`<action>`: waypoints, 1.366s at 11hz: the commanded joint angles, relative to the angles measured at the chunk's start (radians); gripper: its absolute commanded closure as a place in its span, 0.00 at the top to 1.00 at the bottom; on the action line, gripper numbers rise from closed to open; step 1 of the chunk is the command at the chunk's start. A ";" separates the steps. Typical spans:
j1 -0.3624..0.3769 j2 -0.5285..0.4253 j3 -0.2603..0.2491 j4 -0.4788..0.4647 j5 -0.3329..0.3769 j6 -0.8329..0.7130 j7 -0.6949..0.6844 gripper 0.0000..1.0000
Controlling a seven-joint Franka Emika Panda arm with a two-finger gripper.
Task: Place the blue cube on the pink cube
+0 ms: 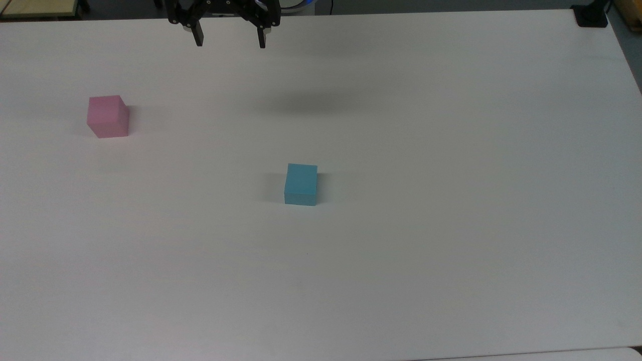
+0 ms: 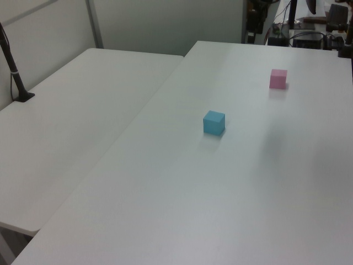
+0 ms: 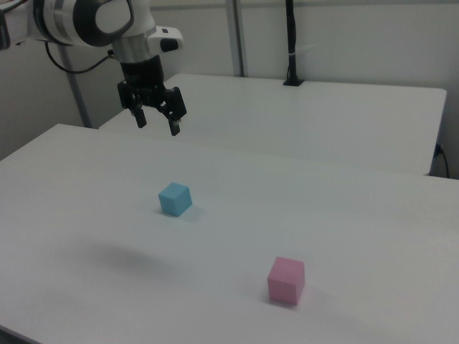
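While the black two-finger pincer (image 1: 229, 44) hangs high above the wide white matte table (image 1: 451, 150), its two fingers are spread well apart and nothing is held between them. In the right view the pincer (image 3: 158, 124) is seen pointing downward from the white rounded arm (image 3: 93, 21), clear of the table surface.

The small sky-blue matte cube (image 1: 301, 184) is found well apart from the pincer, resting flat on the table; in the top view it lies below the pincer and slightly toward the top view's right, and in the right view the cube (image 3: 175, 198) sits lower than the fingertips and just to the right view's right of them. The small pale pink matte cube (image 1: 108, 116) is also set on the table, well apart from the pincer, toward the top view's left and below it; in the right view it (image 3: 286, 280) is seen far from the pincer, toward the right view's lower right. The two cubes are kept well apart from each other, as is confirmed in the left view, where the blue cube (image 2: 214, 122) stands nearer than the pink cube (image 2: 278, 79).

A soft dark shadow (image 1: 311, 104) is cast on the table between the pincer and the blue cube. No writing, label or brand mark can be read on either cube's plain faces, nor on the pincer.
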 commanded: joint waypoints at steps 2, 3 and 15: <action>0.013 -0.026 -0.009 -0.011 -0.001 0.000 -0.002 1.00; 0.013 -0.024 -0.009 -0.009 -0.001 0.001 -0.002 1.00; 0.044 0.054 0.000 -0.012 0.002 0.085 -0.002 1.00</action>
